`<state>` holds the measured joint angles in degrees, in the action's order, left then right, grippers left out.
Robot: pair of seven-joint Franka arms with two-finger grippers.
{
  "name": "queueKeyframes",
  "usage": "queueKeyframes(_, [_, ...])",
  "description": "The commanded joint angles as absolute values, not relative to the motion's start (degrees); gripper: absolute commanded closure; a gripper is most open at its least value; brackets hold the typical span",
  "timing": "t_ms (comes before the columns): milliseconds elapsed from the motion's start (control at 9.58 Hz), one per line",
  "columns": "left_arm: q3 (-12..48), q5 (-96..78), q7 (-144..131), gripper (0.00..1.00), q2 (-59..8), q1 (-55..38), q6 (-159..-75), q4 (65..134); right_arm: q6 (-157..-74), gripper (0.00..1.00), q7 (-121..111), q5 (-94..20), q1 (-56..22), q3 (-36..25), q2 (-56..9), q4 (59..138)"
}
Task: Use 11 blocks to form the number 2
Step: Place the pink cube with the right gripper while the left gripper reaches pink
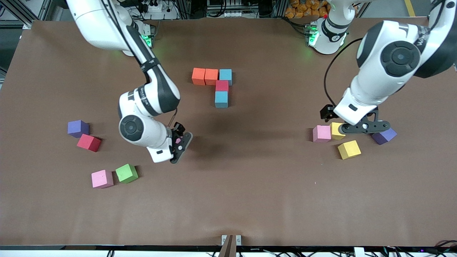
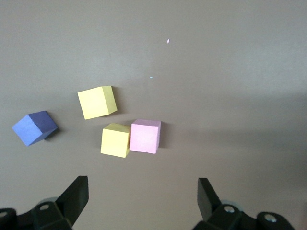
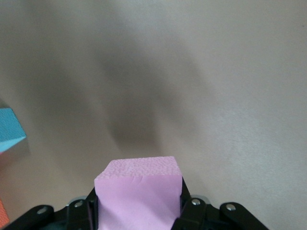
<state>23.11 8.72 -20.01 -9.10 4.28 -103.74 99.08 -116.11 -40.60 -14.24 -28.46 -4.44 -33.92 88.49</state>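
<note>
A purple cube is sitting toward the right arm's end of the brown table, with a crimson block just beside it and nearer the front camera. Nearer still, a pink block and a green block are lying side by side, slightly apart. All are matte foam cubes with soft, faintly pebbled faces.

The right gripper is hanging over bare table, its fingers clamping a pink cube; nothing is lying under it.

In the middle of the table the partly built number 2 is standing: two orange blocks and a light blue block are making a row, a crimson cube is touching the row's blue end on the camera side, and another light blue cube is touching that one, nearer again.

Toward the left arm's end, the left gripper is hovering with its fingers spread wide and holding nothing, over a pink cube touching a yellow cube. A second yellow cube is lying tilted nearby, and another purple cube is sitting apart, partly hidden under the gripper in the front view
</note>
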Motion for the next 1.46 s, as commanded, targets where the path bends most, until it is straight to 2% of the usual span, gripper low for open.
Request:
queueKeyframes(0, [24.17,8.17,-12.43,0.0,-8.61,7.19,-103.27,100.45,-116.89,0.69,-38.67,-14.06,-30.41,-6.32,-31.2,92.19])
queueKeyframes(627, [24.26,8.17,-8.61,0.0,-8.44,8.09,-102.92,102.83,-120.41,0.69,-50.25,-13.01,-31.46,-5.89,-28.92,98.52])
queueKeyframes(940, [24.78,8.17,-8.61,0.0,-6.69,8.09,-100.55,102.66,-129.52,0.68,-56.77,-9.93,-30.41,-1.59,-25.24,108.08])
queueKeyframes(1044, [24.79,8.09,-8.7,0.0,-5.9,8.09,-100.46,102.74,-130.25,0.68,-56.78,-9.93,-29.8,-0.1,-24.7,109.24])
queueKeyframes(1149, [24.79,8.09,-8.7,0.0,-5.45,8.09,-99.94,102.74,-130.86,0.68,-57.04,-9.15,-28.4,2.44,-24.18,110.38])
queueKeyframes(1357, [24.79,8.09,-8.79,0.0,-5.45,8.09,-99.67,102.74,-139.09,0.68,-56.95,-8.79,-24.71,8.76,-20.85,117.91])
